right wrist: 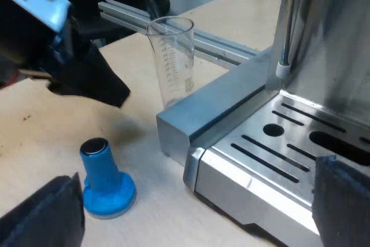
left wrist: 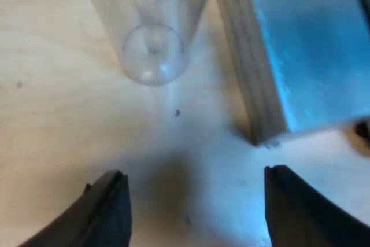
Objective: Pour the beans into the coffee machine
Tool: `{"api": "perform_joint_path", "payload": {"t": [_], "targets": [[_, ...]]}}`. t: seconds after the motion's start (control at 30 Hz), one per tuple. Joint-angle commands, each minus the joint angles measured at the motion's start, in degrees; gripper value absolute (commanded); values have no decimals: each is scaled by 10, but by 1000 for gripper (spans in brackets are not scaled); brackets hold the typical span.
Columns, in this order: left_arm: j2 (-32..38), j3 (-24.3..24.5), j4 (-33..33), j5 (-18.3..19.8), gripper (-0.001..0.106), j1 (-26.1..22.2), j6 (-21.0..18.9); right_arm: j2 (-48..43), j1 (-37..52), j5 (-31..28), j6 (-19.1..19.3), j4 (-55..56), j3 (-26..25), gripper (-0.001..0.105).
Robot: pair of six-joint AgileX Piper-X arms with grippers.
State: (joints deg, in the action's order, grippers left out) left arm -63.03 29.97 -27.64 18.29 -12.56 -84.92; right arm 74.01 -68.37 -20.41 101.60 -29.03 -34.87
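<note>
Clear measuring glass (left wrist: 153, 56) stands upright straight ahead of the left pincer (left wrist: 195, 173), spread wide and empty; the right pincer (right wrist: 196, 172), likewise spread and empty, seems farther away.

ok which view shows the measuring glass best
The right wrist view: the measuring glass stands upright on the table beside the espresso machine, scale marks visible. The left wrist view looks down into it, cutting off part of its rim.
</note>
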Motion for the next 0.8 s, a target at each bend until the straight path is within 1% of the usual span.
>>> {"api": "perform_joint_path", "payload": {"t": [0.03, 0.13, 0.17, 0.2, 0.23, 0.27, 0.4, 0.53, 0.57, 0.63, 0.67, 0.73, 0.77, 0.8], "targets": [[60, 2, -53, 0, 53, 2, -6, -26, 2, -4, 1, 35, -1, 80], [104, 2, -88, 0, 53, 2, -13, -43, 2, -4, 1, 73, -3, 80], [108, 2, -88, 0, 53, 2, -14, -45, 2, -4, 1, 77, -3, 80], [141, 2, -108, 0, 53, 2, -29, -64, 2, -4, 1, 112, -3, 80], [159, 2, -115, 1, 53, 7, -38, -75, 2, -3, -1, 127, -3, 80], [165, 2, -117, 1, 53, 11, -38, -81, 2, -3, -4, 136, -3, 80], [222, 6, -117, 1, 53, 49, -36, -120, 2, -2, -44, 202, -5, 80], [280, 26, -132, -3, 53, 73, -42, -160, 2, -2, -59, 290, -12, 80], [284, 31, -136, -5, 53, 76, -50, -166, 2, -2, -59, 302, -14, 80], [304, 52, -156, -5, 53, 84, -83, -188, 2, -2, -59, 352, -25, 80], [308, 58, -159, -5, 53, 85, -88, -194, 2, -2, -60, 365, -28, 80], [322, 80, -162, -3, 53, 89, -114, -221, 2, -2, -71, 412, -43, 80], [323, 84, -161, -1, 53, 89, -119, -225, 2, -2, -71, 419, -46, 80], [327, 97, -158, -1, 53, 89, -133, -239, 2, -2, -71, 436, -54, 80]]}}
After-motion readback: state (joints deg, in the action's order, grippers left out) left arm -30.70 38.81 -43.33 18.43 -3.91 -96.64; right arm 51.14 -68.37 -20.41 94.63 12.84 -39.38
